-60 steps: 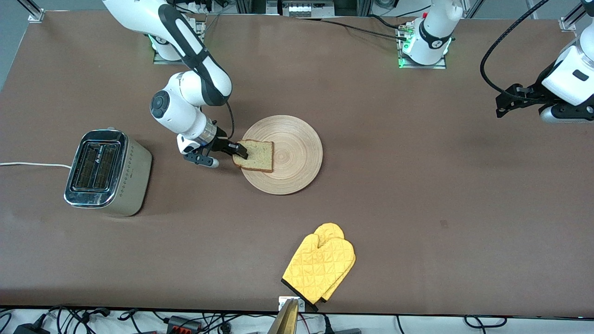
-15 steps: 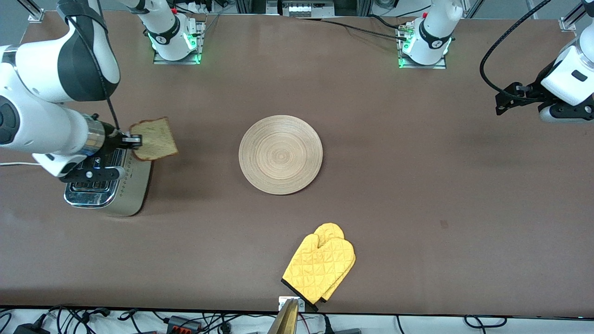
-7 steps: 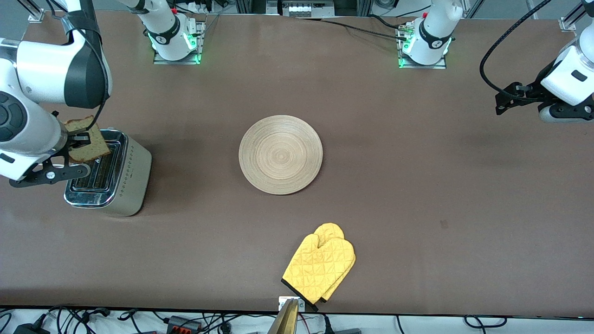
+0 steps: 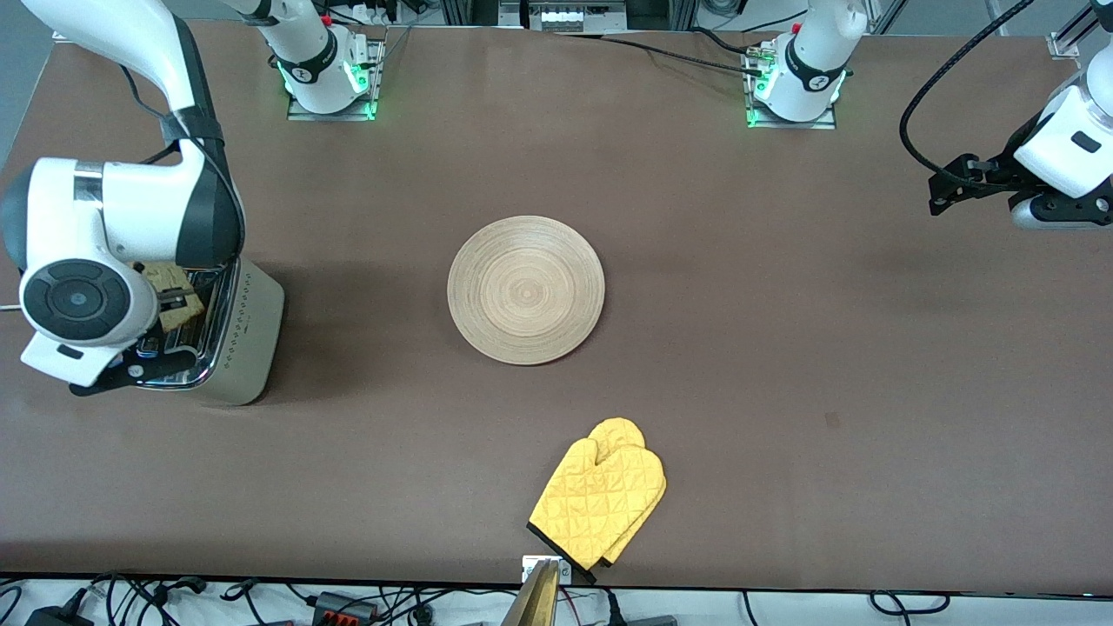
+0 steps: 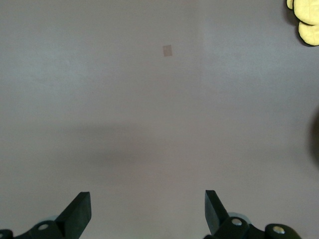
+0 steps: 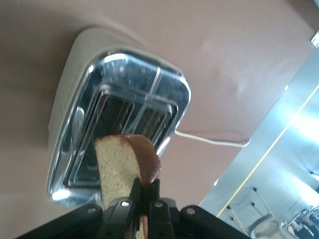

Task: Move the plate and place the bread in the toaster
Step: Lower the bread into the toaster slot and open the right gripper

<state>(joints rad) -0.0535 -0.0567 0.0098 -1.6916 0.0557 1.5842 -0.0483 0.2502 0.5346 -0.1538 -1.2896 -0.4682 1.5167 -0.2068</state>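
Observation:
My right gripper [image 6: 146, 185] is shut on the bread [image 6: 123, 164], a tan slice with a dark crust, and holds it edge-down just over the toaster [image 6: 119, 114]. In the front view the bread [image 4: 174, 291] peeks out under the right wrist, above the chrome top of the toaster [image 4: 248, 335]. The round wooden plate [image 4: 525, 289] lies bare at mid-table. My left gripper [image 5: 148, 209] is open over bare table and waits raised at the left arm's end of the table [image 4: 952, 187].
A yellow oven mitt [image 4: 600, 500] lies near the table's front edge, nearer the camera than the plate. The toaster's white cord [image 6: 212, 140] trails off toward the table's edge. A small pale mark [image 5: 167, 50] is on the brown table.
The right arm carried the bread from the plate to over the toaster's slots and turned it edge-down. The plate and the left arm have not moved.

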